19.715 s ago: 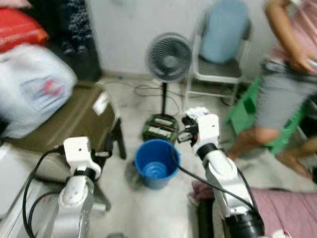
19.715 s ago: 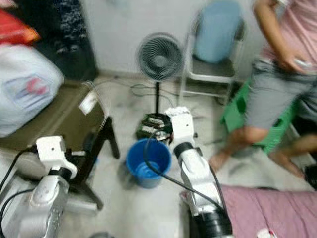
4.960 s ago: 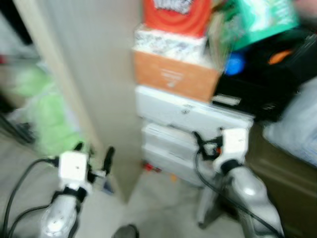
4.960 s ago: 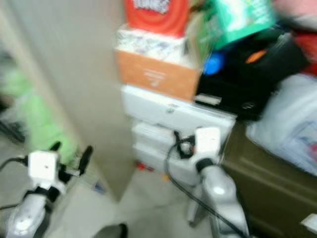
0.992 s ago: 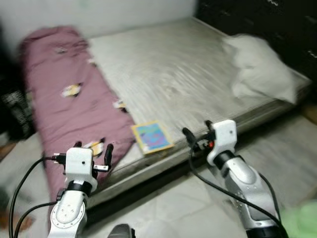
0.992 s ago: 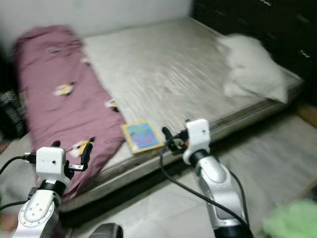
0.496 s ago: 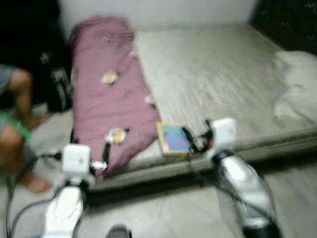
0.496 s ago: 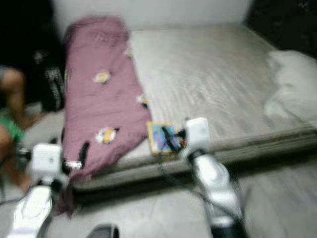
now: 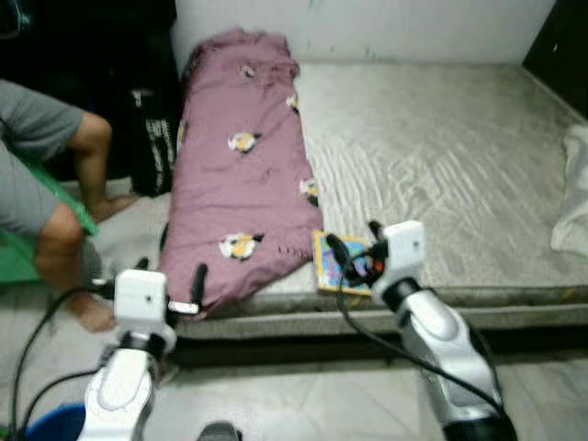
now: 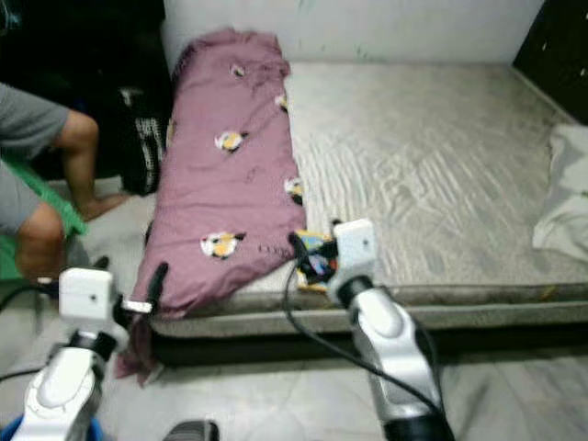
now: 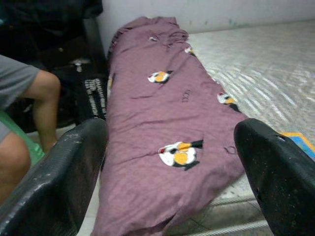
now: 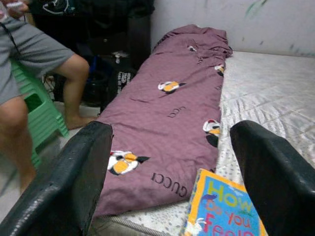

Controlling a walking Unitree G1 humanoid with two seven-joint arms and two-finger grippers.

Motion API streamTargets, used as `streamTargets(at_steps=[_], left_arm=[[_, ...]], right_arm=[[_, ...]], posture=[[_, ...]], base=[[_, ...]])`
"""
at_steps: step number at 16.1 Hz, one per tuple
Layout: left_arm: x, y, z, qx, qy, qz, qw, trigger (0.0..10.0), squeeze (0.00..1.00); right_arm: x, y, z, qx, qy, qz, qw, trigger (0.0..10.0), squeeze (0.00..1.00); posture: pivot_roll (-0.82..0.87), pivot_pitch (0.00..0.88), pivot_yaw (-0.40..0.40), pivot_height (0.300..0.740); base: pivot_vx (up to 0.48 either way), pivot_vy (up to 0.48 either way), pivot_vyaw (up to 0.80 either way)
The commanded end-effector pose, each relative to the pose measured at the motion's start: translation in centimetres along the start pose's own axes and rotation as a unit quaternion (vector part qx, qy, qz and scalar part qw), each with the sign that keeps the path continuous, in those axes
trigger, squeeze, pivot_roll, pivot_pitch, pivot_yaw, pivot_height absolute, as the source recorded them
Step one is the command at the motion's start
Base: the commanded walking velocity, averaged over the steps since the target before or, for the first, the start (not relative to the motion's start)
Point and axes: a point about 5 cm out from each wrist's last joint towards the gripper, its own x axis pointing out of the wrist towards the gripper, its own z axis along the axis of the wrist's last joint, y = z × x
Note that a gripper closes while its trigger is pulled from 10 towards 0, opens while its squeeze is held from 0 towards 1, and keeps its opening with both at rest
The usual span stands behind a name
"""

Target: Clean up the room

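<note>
A purple blanket with small bird prints lies rolled along the left side of a bare grey mattress. A colourful picture book rests on the mattress near its front edge, beside the blanket's lower end. My right gripper is open and empty, hovering just in front of the book. My left gripper is open and empty too, held low before the blanket's hanging corner. A white pillow lies at the mattress's right edge.
A person sits at the left on a green stool, bare legs near the bed's corner. A black bag stands between the person and the blanket. A blue bucket shows at the bottom left. Pale floor runs along the bed front.
The view has swung left: the seated person and black bag now show more fully and the pillow has slid to the right edge. Both arms have moved with the view, fingers still apart.
</note>
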Motion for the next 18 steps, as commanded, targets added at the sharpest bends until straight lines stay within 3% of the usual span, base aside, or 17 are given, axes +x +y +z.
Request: streamTargets(at_steps=[1,16,18], left_arm=[[-0.06,0.21,0.21,0.001,-0.005,-0.002,1.0,10.0,0.0],[-0.13,0.16,0.27,-0.001,-0.01,-0.012,1.0,10.0,0.0],[0.02,0.28,0.28,0.003,-0.008,0.0,1.0,10.0,0.0]], right_arm=[[0.12,-0.04,0.23,0.0,-0.005,-0.001,1.0,10.0,0.0],[0.06,-0.33,-0.08,-0.002,-0.002,-0.004,1.0,10.0,0.0],[0.18,-0.2,-0.05,-0.002,-0.003,-0.004,1.0,10.0,0.0]], posture=[[0.0,0.066,-0.052,0.74],[0.01,0.058,-0.052,0.74],[0.01,0.061,-0.051,0.74]], base=[[0.0,0.0,0.47],[0.295,0.0,0.03],[0.0,0.0,0.0]])
